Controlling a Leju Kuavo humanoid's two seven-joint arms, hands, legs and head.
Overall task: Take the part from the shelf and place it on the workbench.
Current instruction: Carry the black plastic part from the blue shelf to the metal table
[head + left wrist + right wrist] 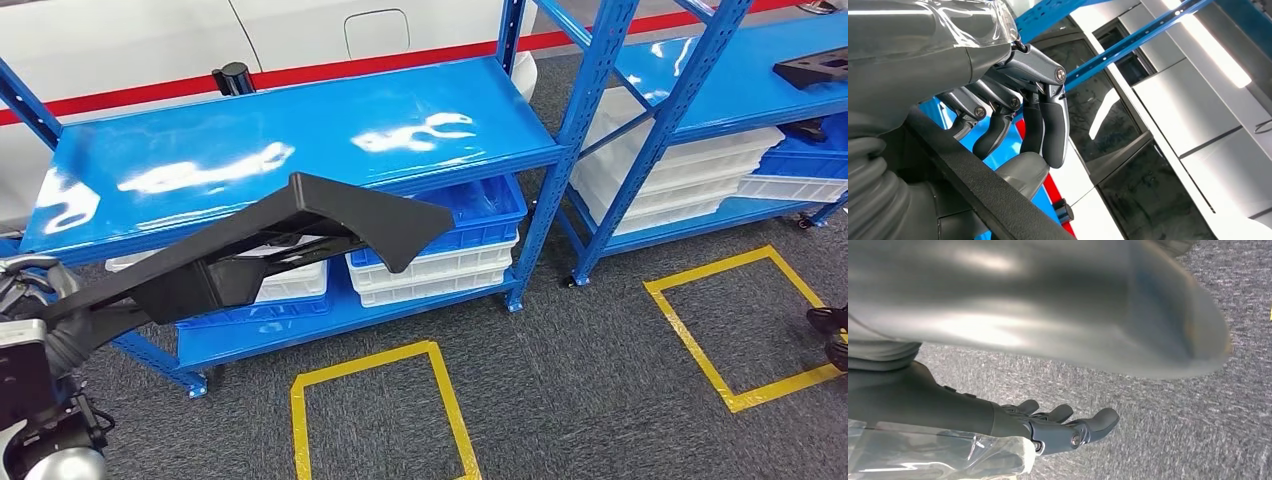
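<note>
Black part is gripped by left hand over shelf's front edge; right hand hangs empty, fingers loosely apart.

Head view looks down at the blue shelf; wrist views sit close behind each robot hand.
</note>
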